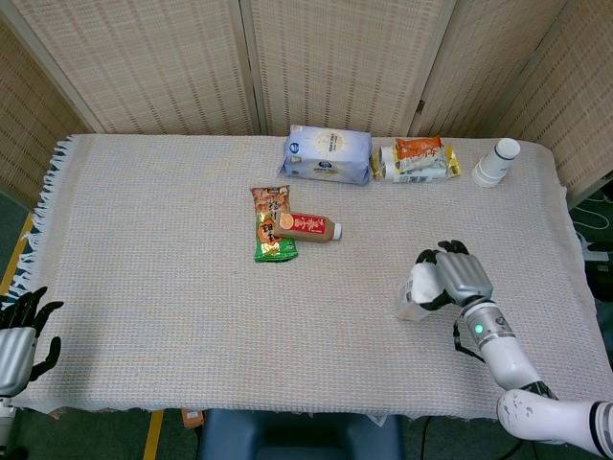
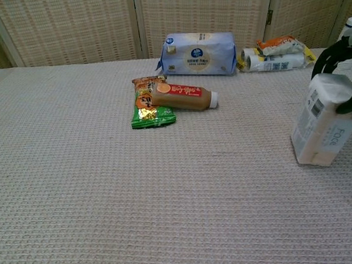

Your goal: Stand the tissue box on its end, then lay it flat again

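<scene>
Right hand: right hand (image 1: pixel 458 279) gripped the top of the tissue box (image 2: pixel 324 120), dark fingers (image 2: pixel 328 55) curled over its upper end and one more hooked round its right edge.
Right arm: white forearm ran from the bench's near right corner up toward the box, a green light glowing on the wrist in the head view.
Tissue box: white pack stood on its end on the right side of the bench (image 1: pixel 163 249), leaning a little; a barcode block showed on the upper face and grey lettering ran up the lower side, too tilted to read surely.
Left hand: left hand (image 1: pixel 19 331) hung off the near left edge of the bench, fingers spread and holding nothing.
Blue pack (image 1: pixel 328 153): lay at the far side with a round white label; its print was too small to read.
Bottle (image 2: pixel 184 97): brown drink bottle lay on its side with a red label and white cap, touching the snack packet (image 2: pixel 149 102), orange-brown and green.
Far right: orange-topped packets (image 1: pixel 416 158) lay just beside the blue pack, and a white cup (image 1: pixel 495 162) stood near the corner.
</scene>
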You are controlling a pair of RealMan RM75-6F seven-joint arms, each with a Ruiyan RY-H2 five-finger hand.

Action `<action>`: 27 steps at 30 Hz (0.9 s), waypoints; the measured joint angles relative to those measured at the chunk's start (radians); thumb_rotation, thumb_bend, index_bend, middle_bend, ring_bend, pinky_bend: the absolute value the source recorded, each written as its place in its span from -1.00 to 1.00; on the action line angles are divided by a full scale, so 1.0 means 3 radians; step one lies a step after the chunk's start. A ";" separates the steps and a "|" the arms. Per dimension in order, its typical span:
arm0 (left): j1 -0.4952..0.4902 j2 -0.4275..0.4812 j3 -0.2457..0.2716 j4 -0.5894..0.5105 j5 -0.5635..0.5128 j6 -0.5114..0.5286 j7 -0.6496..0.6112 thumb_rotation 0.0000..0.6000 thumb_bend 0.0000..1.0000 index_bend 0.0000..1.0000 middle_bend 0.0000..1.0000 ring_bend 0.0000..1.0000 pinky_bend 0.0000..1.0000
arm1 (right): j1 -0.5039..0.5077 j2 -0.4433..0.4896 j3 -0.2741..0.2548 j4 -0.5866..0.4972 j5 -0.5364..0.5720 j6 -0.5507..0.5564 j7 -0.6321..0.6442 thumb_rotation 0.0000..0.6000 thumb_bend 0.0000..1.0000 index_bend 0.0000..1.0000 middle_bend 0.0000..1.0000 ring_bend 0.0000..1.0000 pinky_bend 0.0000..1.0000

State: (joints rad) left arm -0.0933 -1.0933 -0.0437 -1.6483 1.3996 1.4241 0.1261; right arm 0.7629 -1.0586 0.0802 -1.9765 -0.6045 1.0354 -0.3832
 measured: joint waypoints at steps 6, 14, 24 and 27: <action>0.0006 0.0007 0.0001 -0.0011 0.0009 0.0014 -0.0003 1.00 0.00 -0.55 -1.00 -1.00 -0.76 | -0.0231 -0.0067 0.0127 0.0065 -0.0612 0.0157 0.0632 1.00 -0.85 -0.12 -0.14 -0.46 -1.00; 0.0007 0.0005 0.0001 -0.0007 0.0009 0.0016 -0.0003 1.00 0.00 -0.55 -1.00 -1.00 -0.76 | -0.0568 -0.0305 0.0200 0.0669 -0.1712 0.0278 0.3039 1.00 -0.85 -0.06 -0.12 -0.38 -1.00; 0.0001 0.0003 -0.0003 0.0004 -0.0016 -0.0009 -0.0001 1.00 0.00 -0.55 -1.00 -1.00 -0.76 | -0.0807 -0.1251 0.0051 0.2999 -0.2816 0.0566 0.6214 1.00 -0.78 -0.06 -0.12 -0.38 -1.00; -0.0003 -0.0003 -0.0004 0.0016 -0.0028 -0.0021 0.0002 1.00 0.00 -0.55 -1.00 -1.00 -0.76 | -0.0851 -0.1644 -0.0021 0.3779 -0.3033 0.0640 0.6778 1.00 -0.76 -0.06 -0.12 -0.38 -1.00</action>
State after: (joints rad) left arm -0.0942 -1.0942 -0.0451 -1.6437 1.3913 1.4177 0.1268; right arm 0.5075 -1.5520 0.0739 -0.8427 -1.5143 1.2275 1.6502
